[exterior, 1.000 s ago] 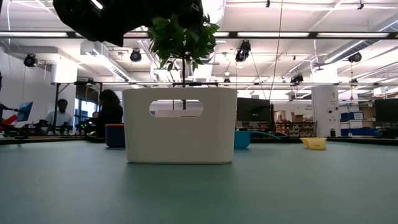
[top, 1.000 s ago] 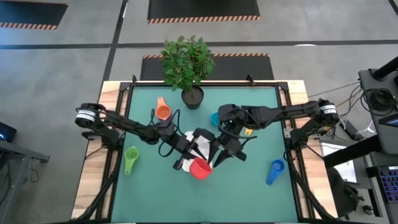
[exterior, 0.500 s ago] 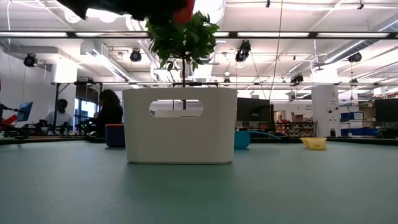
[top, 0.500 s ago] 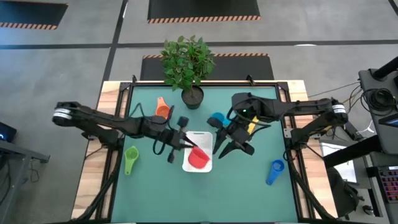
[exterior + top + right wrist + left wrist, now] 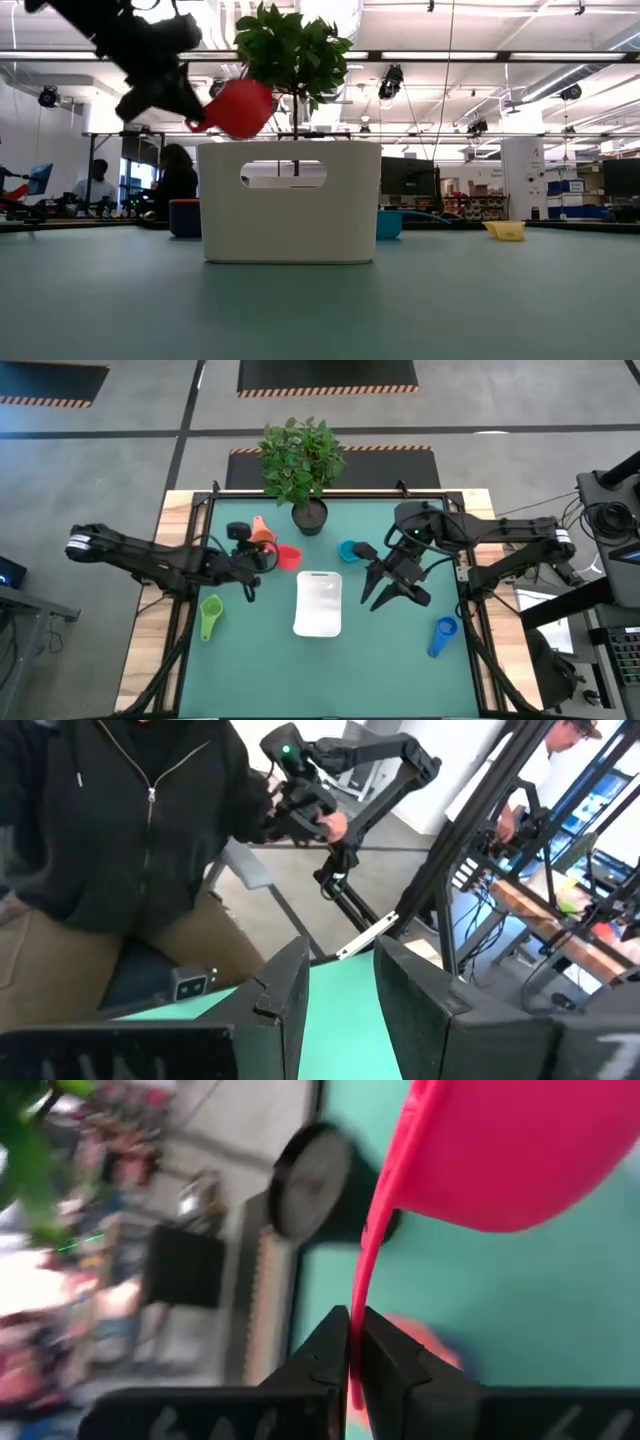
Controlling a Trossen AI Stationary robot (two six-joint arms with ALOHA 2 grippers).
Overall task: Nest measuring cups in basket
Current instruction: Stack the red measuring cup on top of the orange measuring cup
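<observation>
Since a moment ago my left gripper (image 5: 268, 557) has swung away from the basket (image 5: 318, 603), fingers clamped on the red cup (image 5: 288, 557) just ahead, my right gripper (image 5: 395, 595) apart and empty beside it, so next I set red down on the table left of the plant pot and release

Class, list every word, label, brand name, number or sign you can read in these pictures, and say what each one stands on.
None can be read: no text shows on the basket, the red cup, the other cups or the plant pot.
Signs in the room behind the table: too small and blurred to read.
</observation>
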